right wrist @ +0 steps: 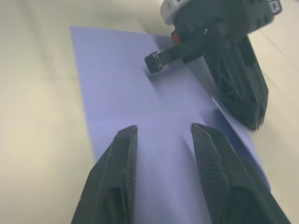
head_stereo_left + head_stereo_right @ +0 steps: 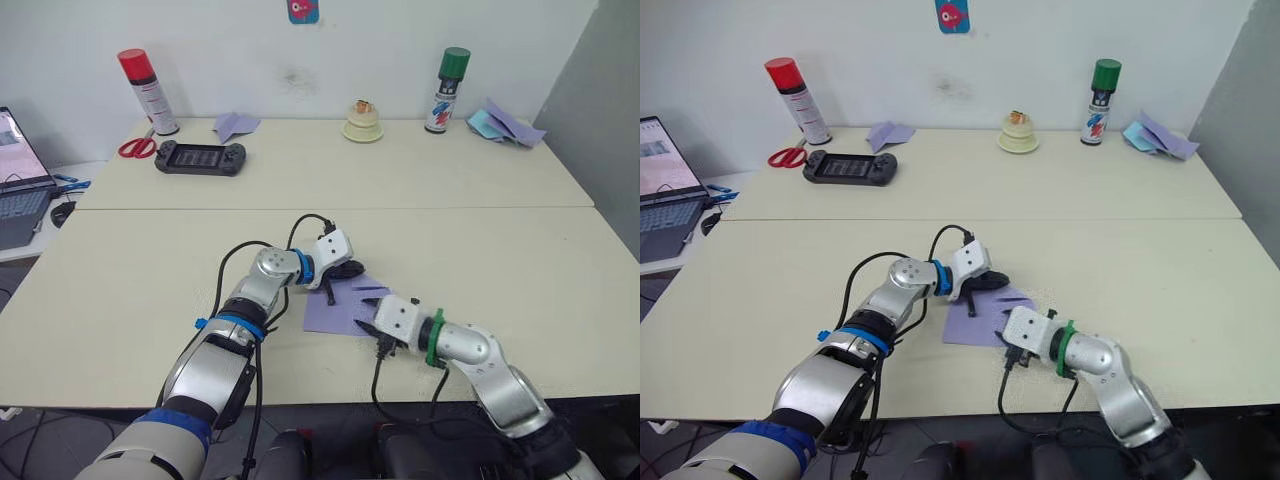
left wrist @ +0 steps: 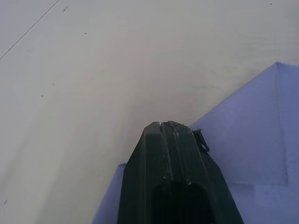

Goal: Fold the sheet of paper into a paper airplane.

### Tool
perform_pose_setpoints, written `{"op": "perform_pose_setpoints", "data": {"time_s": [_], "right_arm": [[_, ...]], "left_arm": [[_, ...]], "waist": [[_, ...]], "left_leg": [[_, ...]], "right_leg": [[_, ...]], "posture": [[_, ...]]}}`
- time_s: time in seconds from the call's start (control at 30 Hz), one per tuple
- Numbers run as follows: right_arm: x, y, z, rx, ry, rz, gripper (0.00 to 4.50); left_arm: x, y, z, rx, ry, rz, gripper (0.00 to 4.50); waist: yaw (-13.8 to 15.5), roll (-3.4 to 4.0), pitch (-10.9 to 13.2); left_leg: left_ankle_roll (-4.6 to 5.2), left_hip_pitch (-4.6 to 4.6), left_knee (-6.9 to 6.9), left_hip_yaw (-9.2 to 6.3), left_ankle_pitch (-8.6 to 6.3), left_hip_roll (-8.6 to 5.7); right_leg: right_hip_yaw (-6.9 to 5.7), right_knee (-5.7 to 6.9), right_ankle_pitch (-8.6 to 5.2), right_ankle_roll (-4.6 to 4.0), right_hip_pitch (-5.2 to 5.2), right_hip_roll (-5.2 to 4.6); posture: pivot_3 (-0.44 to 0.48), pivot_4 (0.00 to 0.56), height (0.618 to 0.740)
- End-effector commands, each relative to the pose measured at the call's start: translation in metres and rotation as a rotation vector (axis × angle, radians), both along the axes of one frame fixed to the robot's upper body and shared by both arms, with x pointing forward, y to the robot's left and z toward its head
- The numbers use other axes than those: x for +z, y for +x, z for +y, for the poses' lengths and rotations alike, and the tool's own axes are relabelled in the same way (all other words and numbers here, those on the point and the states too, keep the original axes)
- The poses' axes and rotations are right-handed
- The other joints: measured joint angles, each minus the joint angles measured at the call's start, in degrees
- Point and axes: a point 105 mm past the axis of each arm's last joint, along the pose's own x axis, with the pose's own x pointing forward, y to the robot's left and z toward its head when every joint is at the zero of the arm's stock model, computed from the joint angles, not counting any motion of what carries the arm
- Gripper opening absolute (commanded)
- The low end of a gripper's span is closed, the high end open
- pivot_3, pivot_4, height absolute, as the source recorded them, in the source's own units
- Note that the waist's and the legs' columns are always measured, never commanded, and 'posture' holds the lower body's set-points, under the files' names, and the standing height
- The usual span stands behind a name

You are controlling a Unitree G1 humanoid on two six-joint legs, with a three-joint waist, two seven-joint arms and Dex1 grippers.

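Note:
The sheet of paper is lavender and lies flat near the table's front edge, with one corner folded over into a slanted flap. My left gripper is shut, and its tips rest on the sheet's far edge. Nothing shows between its fingers. My right gripper is open and hovers low over the sheet's near right part, with its fingers pointing across the paper toward the left gripper.
On the far table stand a black game console, red scissors, a red-capped can, a small lavender dart, a cream ornament, a green-capped can and loose papers. A laptop sits at the left.

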Motion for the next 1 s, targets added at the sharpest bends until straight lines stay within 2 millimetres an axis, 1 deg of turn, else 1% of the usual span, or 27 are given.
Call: {"op": "perform_pose_setpoints", "data": {"time_s": [0.03,0.07,0.17,0.2,0.33,0.43,0.77,0.9,1.0], "right_arm": [[0.039,0.008,-0.003,-0.056,0.165,-0.015,1.48],[0.038,0.013,-0.004,-0.082,0.190,0.012,1.23],[0.033,0.028,-0.005,-0.140,0.203,0.064,0.14],[0.030,0.034,-0.005,-0.159,0.200,0.081,0.04],[0.020,0.052,-0.005,-0.204,0.186,0.124,0.04],[0.013,0.060,-0.006,-0.221,0.169,0.143,0.04],[0.000,0.066,0.000,-0.194,0.124,0.164,0.04],[-0.008,0.068,-0.002,-0.215,0.110,0.191,0.04],[-0.017,0.067,-0.007,-0.246,0.113,0.242,0.04]], "left_arm": [[-0.024,-0.007,0.011,0.013,0.073,0.062,0.00],[-0.024,-0.007,0.011,0.011,0.073,0.062,0.00],[-0.025,-0.007,0.009,0.007,0.072,0.061,0.00],[-0.025,-0.008,0.008,0.004,0.072,0.061,0.00],[-0.025,-0.009,0.007,-0.004,0.074,0.060,0.00],[-0.026,-0.009,0.007,-0.008,0.076,0.059,0.00],[-0.028,-0.012,0.005,-0.018,0.078,0.060,0.00],[-0.029,-0.013,0.005,-0.022,0.078,0.061,0.00],[-0.030,-0.013,0.004,-0.023,0.080,0.061,0.00]], "waist": [[0.01,0.00,0.00],[0.01,0.00,0.00],[0.12,0.00,0.00],[0.14,0.00,0.00],[0.18,0.00,0.00],[0.20,0.00,0.00],[0.20,0.00,0.00],[0.20,0.00,-0.01],[0.20,0.01,-0.01]], "left_leg": [[0.00,0.00,0.00,-0.03,0.00,0.01],[0.00,0.00,-0.01,-0.04,0.00,0.02],[0.00,-0.01,-0.03,-0.06,0.00,0.01],[0.00,-0.02,-0.03,-0.05,0.00,-0.01],[0.00,-0.02,-0.02,0.00,0.00,-0.03],[0.00,-0.03,-0.03,-0.01,0.00,-0.03],[0.00,-0.04,-0.02,0.01,0.00,-0.03],[0.00,-0.04,-0.02,0.00,0.00,-0.03],[0.00,-0.04,-0.02,0.00,0.00,-0.03]], "right_leg": [[-0.01,0.00,0.00,0.00,0.01,0.00],[0.00,0.00,0.00,0.00,0.01,0.00],[-0.01,-0.01,0.00,0.00,-0.01,0.00],[0.00,-0.01,0.00,0.00,-0.01,-0.01],[0.00,0.00,0.01,-0.01,-0.04,-0.04],[0.00,0.00,0.01,-0.01,-0.04,-0.04],[-0.01,0.01,0.01,-0.01,-0.05,-0.03],[-0.01,0.01,0.01,-0.01,-0.05,-0.03],[-0.01,0.01,0.01,-0.01,-0.04,-0.03]], "posture": [[0.000,0.150,0.722],[0.000,0.150,0.722],[0.000,0.150,0.722],[0.000,0.150,0.722],[0.000,0.150,0.722],[0.000,0.150,0.722],[0.000,0.150,0.722],[0.000,0.150,0.722],[0.000,0.150,0.722]]}}
